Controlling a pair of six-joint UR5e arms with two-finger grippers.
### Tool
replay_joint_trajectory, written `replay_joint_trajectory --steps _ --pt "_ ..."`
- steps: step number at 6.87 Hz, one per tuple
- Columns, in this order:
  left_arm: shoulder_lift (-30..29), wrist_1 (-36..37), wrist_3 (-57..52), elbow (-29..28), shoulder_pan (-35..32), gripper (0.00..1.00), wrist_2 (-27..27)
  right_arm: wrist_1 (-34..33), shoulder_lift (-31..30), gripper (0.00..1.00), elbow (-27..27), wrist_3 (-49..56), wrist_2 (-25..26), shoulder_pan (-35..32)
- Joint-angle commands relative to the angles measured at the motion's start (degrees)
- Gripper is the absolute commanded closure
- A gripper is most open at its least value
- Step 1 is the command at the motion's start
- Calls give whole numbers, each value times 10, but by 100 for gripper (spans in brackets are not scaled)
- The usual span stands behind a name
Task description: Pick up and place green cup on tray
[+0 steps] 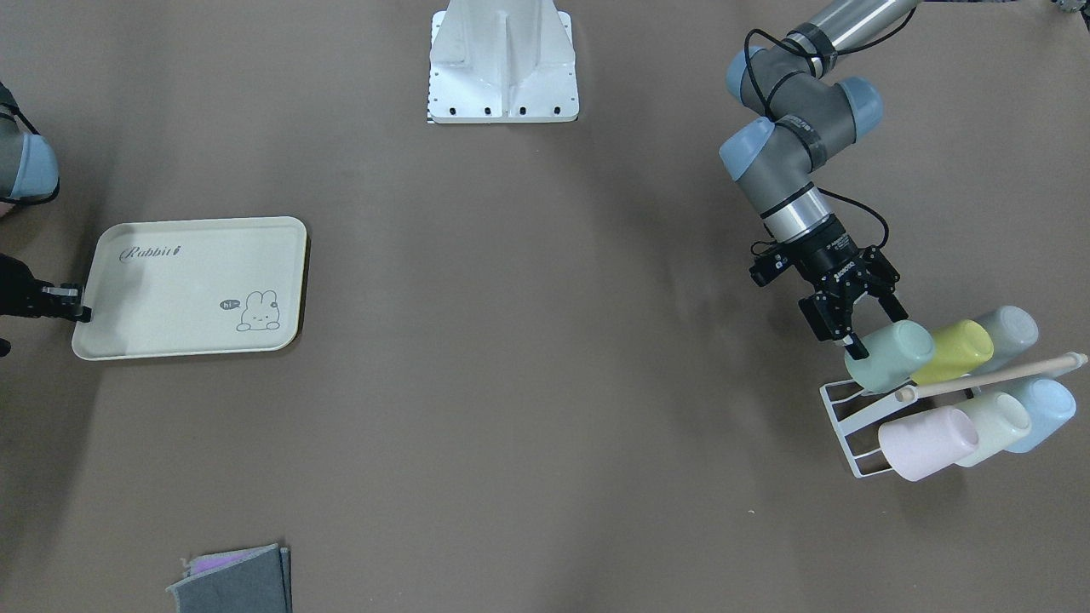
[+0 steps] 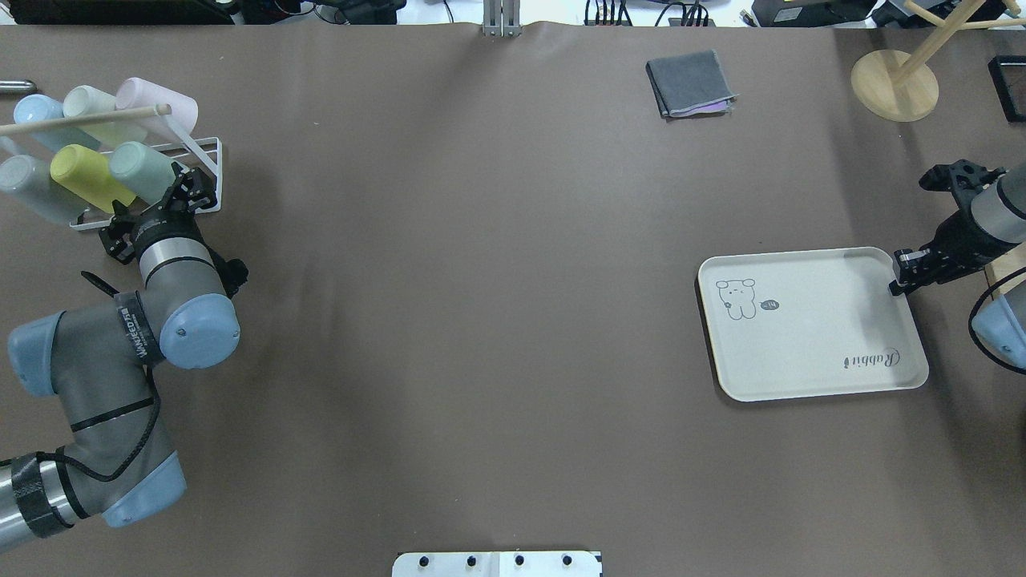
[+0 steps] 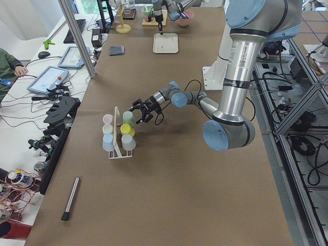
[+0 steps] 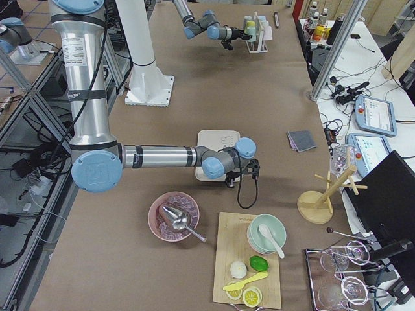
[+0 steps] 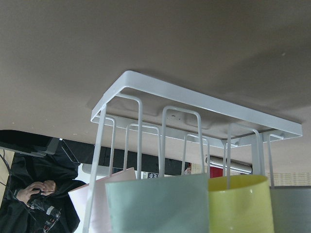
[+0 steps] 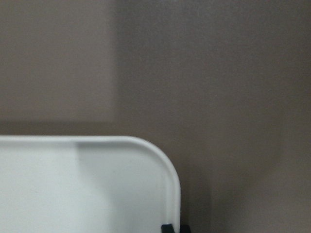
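The left arm (image 3: 237,77) is seen near and large, reaching across the table (image 3: 179,174), with the left gripper (image 3: 139,111) spread wide at the end of the green cup (image 3: 128,118). That cup is held on a white rack (image 3: 116,152) in a row with a yellow cup (image 3: 125,129) and a grey cup (image 3: 128,142), while three pale cups (image 3: 107,130) are ranged beyond a wooden rod (image 3: 117,120). At the far end the tray (image 3: 166,44) is laid flat, and the right gripper (image 3: 161,29) is seen hanging at its far edge.
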State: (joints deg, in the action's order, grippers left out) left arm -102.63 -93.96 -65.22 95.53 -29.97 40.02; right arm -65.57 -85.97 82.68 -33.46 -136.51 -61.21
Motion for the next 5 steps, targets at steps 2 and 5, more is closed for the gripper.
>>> replay_joint_trajectory --steps 2,5 --pt "-3 -21 -1 -22 -1 2 0 -3 5 100 21 14 -36 -12" --pt "-3 -28 -1 -30 -4 2 -1 -11 45 100 74 -3 -71 -20"
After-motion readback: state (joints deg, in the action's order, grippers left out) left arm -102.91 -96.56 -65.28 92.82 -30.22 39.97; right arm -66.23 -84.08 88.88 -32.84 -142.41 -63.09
